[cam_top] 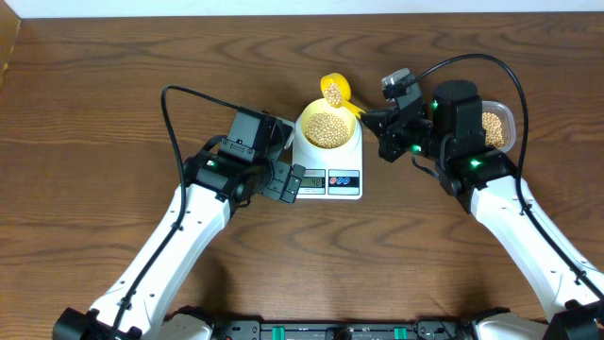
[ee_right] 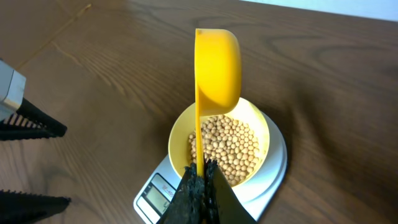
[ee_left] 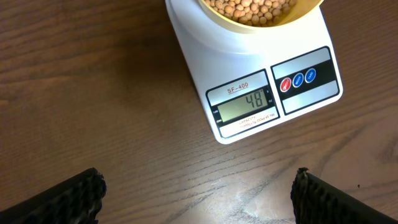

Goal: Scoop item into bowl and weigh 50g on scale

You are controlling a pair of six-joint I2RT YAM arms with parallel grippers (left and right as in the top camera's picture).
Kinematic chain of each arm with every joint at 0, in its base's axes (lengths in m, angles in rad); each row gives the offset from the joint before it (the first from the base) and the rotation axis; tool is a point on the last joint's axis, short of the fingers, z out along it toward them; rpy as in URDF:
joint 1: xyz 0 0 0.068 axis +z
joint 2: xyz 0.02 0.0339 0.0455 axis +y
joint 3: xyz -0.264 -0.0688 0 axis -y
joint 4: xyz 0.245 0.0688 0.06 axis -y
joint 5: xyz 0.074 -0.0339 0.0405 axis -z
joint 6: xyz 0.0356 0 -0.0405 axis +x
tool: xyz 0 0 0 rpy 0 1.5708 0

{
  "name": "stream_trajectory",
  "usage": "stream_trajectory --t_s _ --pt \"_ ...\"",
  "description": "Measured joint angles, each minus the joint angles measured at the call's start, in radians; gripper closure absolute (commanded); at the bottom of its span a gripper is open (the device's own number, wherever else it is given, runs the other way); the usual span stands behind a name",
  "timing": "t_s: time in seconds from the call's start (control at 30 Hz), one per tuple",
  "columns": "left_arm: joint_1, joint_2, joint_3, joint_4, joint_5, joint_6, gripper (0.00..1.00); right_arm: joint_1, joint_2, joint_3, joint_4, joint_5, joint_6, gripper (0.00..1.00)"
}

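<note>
Nearly there: the scale (ee_left: 249, 81), near the table's (cam_top: 94, 94) middle, reads 48 under the bowl (ee_right: 177, 134) of beans (ee_right: 227, 146). Above it the right claw (ee_right: 202, 171) pinches a tipped scoop (ee_right: 217, 65), while the left claw (ee_left: 198, 190) gapes empty. A few beans more should do. Brown wood; room unseen.

Dk wood-grain table (cam_top: 85, 113); white strip (cam_top: 283, 7) @ far edge; even light.

Dark wooden desk (ee_left: 93, 93) with visible grain and a matt finish. White scale (ee_left: 199, 62) of smooth, slightly glossy plastic. Pale-yellow bowl (ee_right: 262, 127) and bright yellow measuring scoop (ee_right: 217, 62), both smooth plastic. Small beige beans (ee_right: 227, 146) look dry and matt.
</note>
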Motion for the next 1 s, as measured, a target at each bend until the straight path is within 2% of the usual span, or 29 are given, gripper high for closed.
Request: stream_trajectory --t_s 0.53,0.83,1.0 --pt "0.0 0.0 0.0 0.0 0.0 0.0 0.02 0.0 0.0 0.0 0.001 0.0 0.12 0.99" --pt "0.0 0.0 0.0 0.0 0.0 0.0 0.02 0.0 0.0 0.0 -0.036 0.031 -0.021 0.99" --pt "0.0 0.0 0.0 0.0 0.0 0.0 0.02 0.0 0.0 0.0 -0.036 0.047 -0.018 0.99"
